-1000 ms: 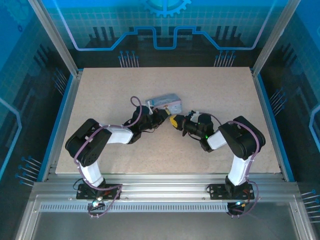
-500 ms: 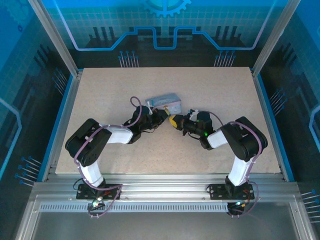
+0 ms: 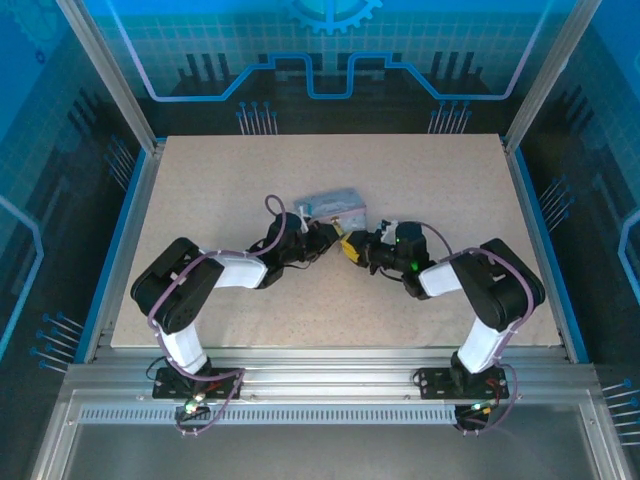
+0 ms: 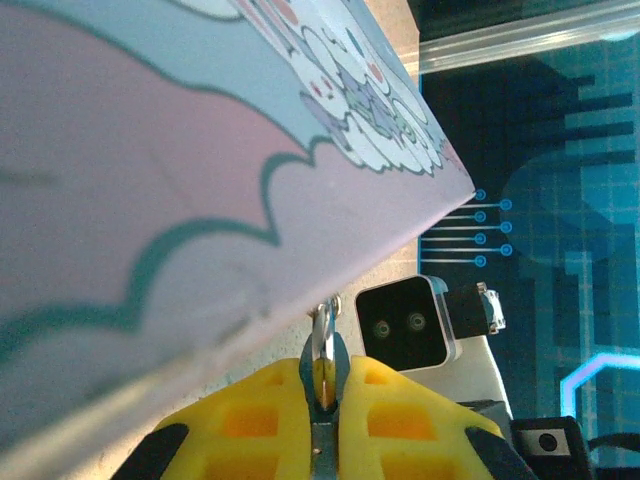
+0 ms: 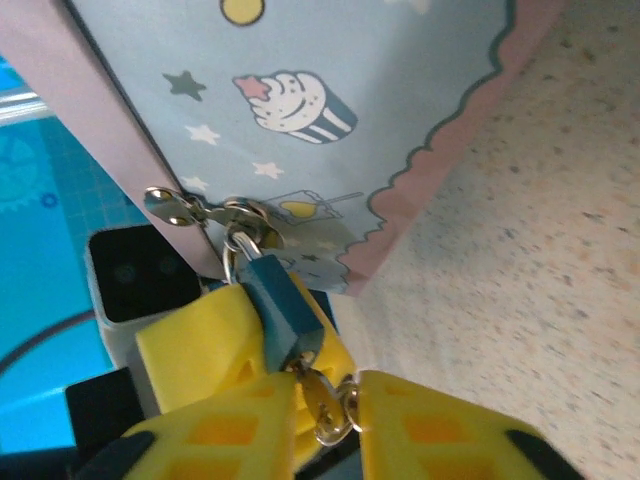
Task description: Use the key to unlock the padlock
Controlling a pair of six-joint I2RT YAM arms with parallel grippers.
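R wrist: dark-blue blocky padlock w/ metal key at its base. L pincer clamps padlock; R pincer around key, grip unclear.

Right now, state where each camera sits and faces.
Top external: above and behind the bases, looking down on the table; both arms show, meeting at the tin.
Left wrist: on the left pincer, looking along the tin; yellow fingers show.
Right wrist: on the right pincer, facing padlock and key; yellow fingers show.
Shared: both wrist views catch the tin.
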